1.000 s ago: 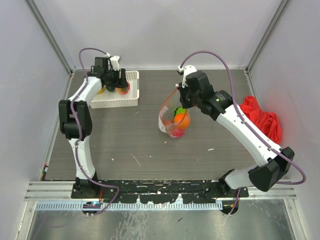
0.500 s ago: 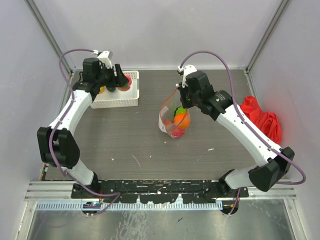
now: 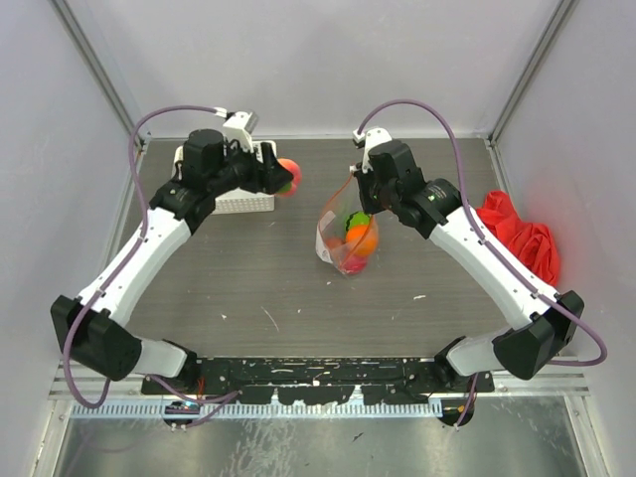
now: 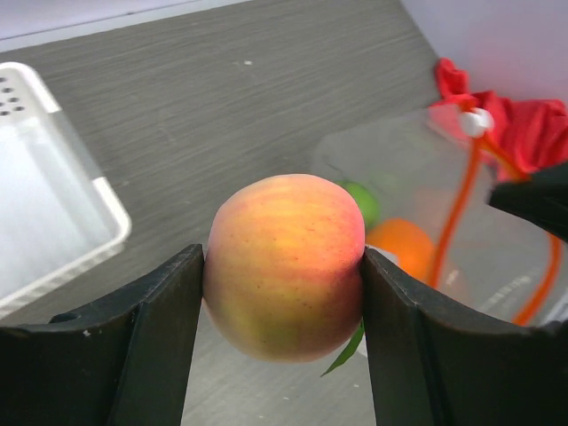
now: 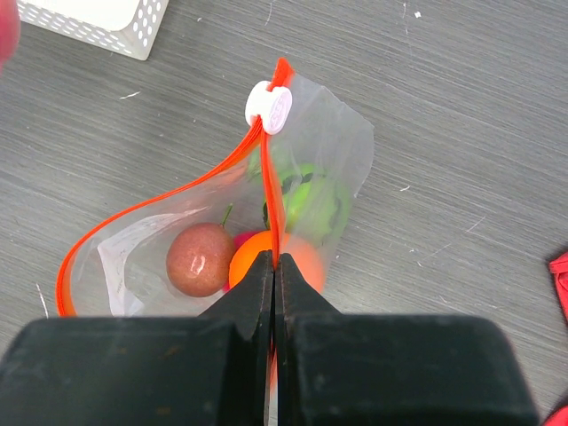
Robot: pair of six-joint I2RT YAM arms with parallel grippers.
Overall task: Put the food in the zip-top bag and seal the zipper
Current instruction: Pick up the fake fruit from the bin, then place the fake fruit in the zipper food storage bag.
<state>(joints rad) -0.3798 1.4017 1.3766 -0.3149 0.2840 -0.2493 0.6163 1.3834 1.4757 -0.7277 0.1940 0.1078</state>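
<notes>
Peach-pink/yellow fruit, clear bag w/ orange-red zipper, white basket, red cloth

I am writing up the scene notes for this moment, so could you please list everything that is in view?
zip-top bag: one, clear, mid-table, mouth open, rim held up by the right gripper.
zipper: one, orange-red, along the bag's mouth; white slider at its far end.
fruit in the bag: at least four: brown fruit, orange fruit, light green fruit, pink fruit mostly hidden.
peach: one, pink-yellow, held just right of the basket.
basket: one, white, far left; contents hidden.
cloth: one, red, far right.
table: one, dark grey.
left gripper: black, shut on the peach.
right gripper: black, shut on the zipper.
</notes>
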